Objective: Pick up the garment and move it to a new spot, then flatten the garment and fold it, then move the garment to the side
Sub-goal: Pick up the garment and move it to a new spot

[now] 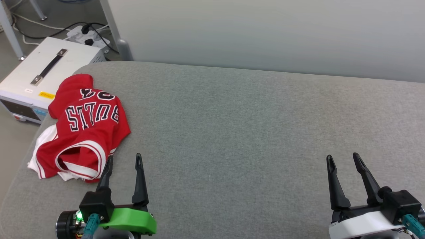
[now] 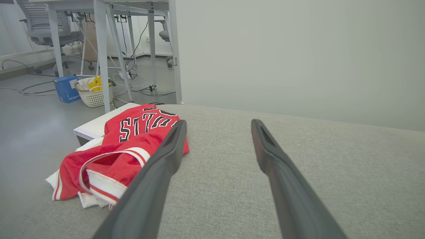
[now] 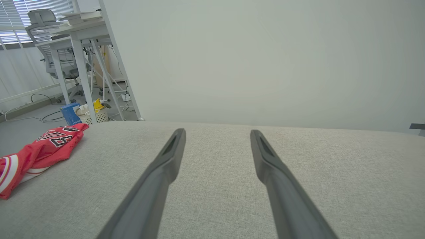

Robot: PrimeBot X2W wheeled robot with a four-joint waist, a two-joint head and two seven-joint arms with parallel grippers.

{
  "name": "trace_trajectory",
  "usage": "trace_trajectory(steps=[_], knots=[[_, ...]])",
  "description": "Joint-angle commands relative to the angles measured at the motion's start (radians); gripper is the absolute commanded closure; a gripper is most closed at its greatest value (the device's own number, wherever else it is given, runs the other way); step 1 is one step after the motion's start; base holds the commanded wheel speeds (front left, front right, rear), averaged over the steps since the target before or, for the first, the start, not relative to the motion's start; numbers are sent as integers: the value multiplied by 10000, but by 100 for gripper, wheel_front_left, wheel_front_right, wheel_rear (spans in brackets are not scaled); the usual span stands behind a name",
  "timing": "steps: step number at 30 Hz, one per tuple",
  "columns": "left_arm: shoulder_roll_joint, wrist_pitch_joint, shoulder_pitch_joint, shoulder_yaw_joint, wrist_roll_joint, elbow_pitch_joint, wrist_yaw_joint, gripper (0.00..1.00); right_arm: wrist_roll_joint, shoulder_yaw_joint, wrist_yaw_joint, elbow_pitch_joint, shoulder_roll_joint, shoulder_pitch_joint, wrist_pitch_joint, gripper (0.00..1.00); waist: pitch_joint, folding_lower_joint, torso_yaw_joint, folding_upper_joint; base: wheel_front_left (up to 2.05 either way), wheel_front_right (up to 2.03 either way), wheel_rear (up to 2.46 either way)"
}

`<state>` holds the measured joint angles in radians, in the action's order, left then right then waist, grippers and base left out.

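Item: one garment (image 1: 83,129), red, lying crumpled at the left end of the grey surface (image 1: 232,132).

Red jersey cloth bunched in a heap close to the surface's left edge. "BULLS" in black, white-outlined letters faces up and reads upside down from the robot's side, with part of a number beyond it. A red-and-white striped band curves round an opening at the near end, and white cloth pokes out underneath on the left. A white box (image 1: 49,66) stands on the floor just behind the heap. Left pincer (image 1: 124,156): spread wide, holding nothing, raised well above the surface, not touching the garment. Right pincer (image 1: 342,155): spread wide, holding nothing, over bare surface well apart from the garment.
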<state>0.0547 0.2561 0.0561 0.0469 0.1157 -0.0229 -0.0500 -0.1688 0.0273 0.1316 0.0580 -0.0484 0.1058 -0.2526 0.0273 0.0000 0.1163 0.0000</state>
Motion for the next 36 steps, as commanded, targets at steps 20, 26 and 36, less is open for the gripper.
trace_trajectory(steps=[20,26,36], knots=[[-45,57,-115,-269,565,-100,-163,0,264,126,-9,58,-18,-78,-92,0,397,0,2631,0,0,0,0],[-45,57,-93,-346,718,-125,-174,0,309,163,-9,61,-18,-87,-92,0,460,0,3155,0,0,0,0],[-45,57,-77,-474,890,-129,-183,0,402,234,-9,63,-18,-179,-92,0,581,0,3477,0,0,0,0]])
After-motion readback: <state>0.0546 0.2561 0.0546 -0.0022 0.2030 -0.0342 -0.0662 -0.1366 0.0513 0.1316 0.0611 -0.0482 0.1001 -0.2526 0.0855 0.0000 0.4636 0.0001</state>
